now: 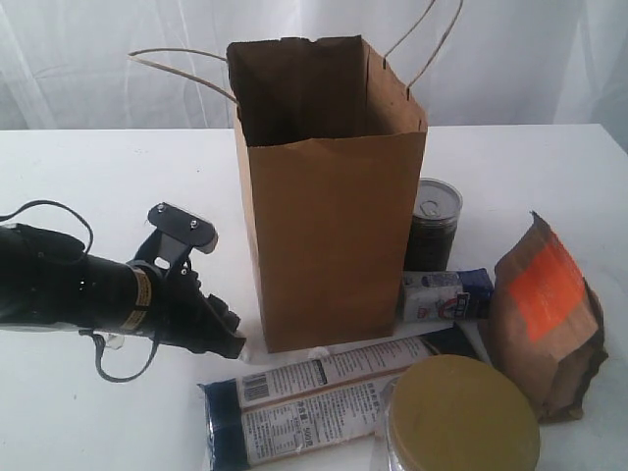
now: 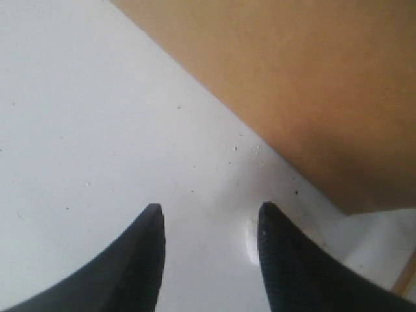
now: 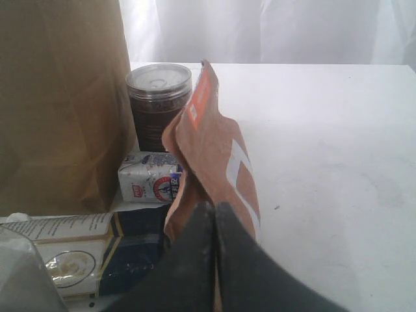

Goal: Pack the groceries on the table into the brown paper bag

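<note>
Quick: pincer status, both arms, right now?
Left pincer: open, holding nothing.
Right pincer: closed, holding nothing.

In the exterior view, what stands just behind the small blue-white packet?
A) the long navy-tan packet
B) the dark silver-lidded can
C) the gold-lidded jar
B: the dark silver-lidded can stands upright right behind the blue-white packet, beside the brown paper bag.
</note>
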Robot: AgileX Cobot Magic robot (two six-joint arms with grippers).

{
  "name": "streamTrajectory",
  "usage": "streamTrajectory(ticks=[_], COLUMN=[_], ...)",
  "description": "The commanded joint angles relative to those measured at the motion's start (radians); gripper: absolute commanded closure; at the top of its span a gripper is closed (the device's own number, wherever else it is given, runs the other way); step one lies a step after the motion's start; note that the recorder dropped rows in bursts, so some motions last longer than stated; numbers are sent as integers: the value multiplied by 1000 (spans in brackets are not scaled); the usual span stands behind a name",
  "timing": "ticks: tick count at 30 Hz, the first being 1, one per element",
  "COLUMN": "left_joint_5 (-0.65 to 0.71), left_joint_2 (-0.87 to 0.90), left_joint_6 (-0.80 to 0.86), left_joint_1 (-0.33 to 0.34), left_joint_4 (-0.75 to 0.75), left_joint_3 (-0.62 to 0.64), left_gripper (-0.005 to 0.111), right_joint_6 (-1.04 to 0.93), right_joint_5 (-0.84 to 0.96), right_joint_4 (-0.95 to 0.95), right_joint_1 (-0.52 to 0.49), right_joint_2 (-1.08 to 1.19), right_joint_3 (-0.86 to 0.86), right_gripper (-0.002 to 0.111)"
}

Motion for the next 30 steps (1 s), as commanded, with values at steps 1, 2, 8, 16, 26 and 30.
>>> streamTrajectory(ticks=[1, 2, 8, 16, 26, 30], left_joint_5=[-24, -40, -67, -76, -80, -136], left_joint_2=[15, 19, 38, 24, -28, -18], left_joint_6=[-24, -27, -30, -30, -83, -79], left_joint_1=[4, 4, 1, 0, 0, 0], left_joint_4=[16, 18, 18, 18, 24, 24], left_joint_3=[4, 4, 4, 4, 4, 4], left_gripper=[57, 57, 57, 57, 57, 57], right_joint_6=[-5, -5, -5, -5, -5, -5], right_joint_5=[-6, -6, -6, -6, -6, -6], right_joint_4=[-2, -2, -2, -2, -2, -2], right_joint_1=[-6, -6, -6, -6, -6, -6], right_joint_2=[-6, -6, -6, -6, -6, -6], right_joint_3=[5, 5, 5, 5, 5, 5], right_gripper=[108, 108, 108, 108, 108, 108])
